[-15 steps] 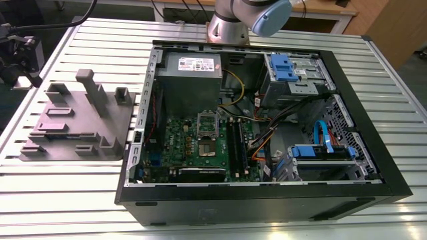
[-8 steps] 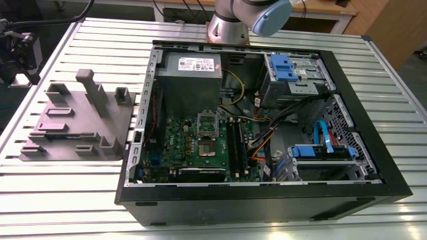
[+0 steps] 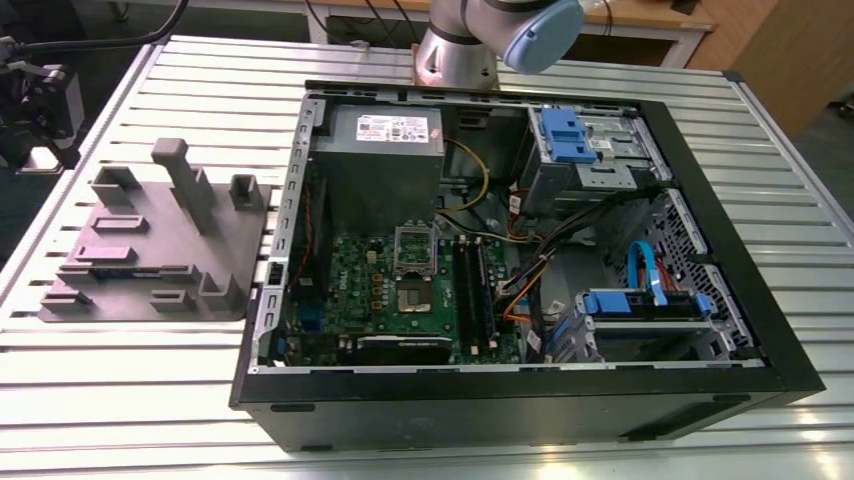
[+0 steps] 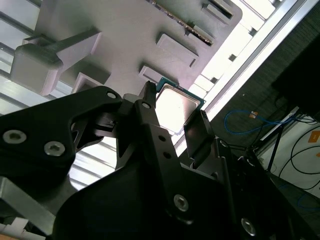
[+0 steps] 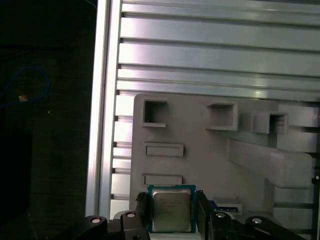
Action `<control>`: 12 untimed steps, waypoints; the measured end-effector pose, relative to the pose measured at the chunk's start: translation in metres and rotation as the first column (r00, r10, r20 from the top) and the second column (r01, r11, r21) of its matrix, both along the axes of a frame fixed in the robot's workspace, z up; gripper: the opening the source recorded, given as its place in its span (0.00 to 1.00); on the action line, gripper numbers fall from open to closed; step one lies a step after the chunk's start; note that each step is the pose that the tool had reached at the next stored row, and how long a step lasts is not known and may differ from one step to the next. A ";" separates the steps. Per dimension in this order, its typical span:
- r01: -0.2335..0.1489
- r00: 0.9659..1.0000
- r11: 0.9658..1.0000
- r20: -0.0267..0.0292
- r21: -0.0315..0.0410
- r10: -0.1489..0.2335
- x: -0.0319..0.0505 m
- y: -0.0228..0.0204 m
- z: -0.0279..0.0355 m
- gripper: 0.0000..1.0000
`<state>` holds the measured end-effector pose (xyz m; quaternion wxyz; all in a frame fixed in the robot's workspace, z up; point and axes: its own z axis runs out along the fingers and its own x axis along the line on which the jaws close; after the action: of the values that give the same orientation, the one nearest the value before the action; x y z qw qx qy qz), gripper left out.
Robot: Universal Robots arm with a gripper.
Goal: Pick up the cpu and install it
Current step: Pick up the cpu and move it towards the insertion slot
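Cpu [image 5: 171,212]: clamped by two opposite edges between narrowly set jaws of gripper [image 5: 171,196], lid up, a hold that spares the contacts. Apparently raised off tray [image 3: 160,250], set on desk [image 3: 120,400] at 9 o'clock from case [image 3: 534,400] in exterior view.

The silver cpu [image 5: 171,210] is teal-rimmed, the tray [image 5: 200,165] grey, the claw [image 5: 171,200] black.

cpu [image 5: 170,210] clipped along one edge by the frame in the first wrist view; in the second wrist view part of it hidden behind gripper [image 4: 174,109]; contact unclear; tray [image 5: 200,165] cropped in both wrist views; arm [image 3: 461,50] cut off at exterior view's upper edge
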<state>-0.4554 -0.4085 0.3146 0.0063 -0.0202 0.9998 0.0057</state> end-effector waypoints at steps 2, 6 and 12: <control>0.000 1.000 1.000 0.000 0.000 0.000 0.0000 0.0000 0.0001 0.47; 0.000 1.000 1.000 0.000 0.000 0.000 0.0000 0.0000 0.0007 0.47; 0.000 1.000 1.000 0.000 0.000 0.000 0.0000 0.0000 0.0055 0.47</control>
<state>-0.4554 -0.4085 0.3201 0.0064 -0.0203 0.9998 0.0057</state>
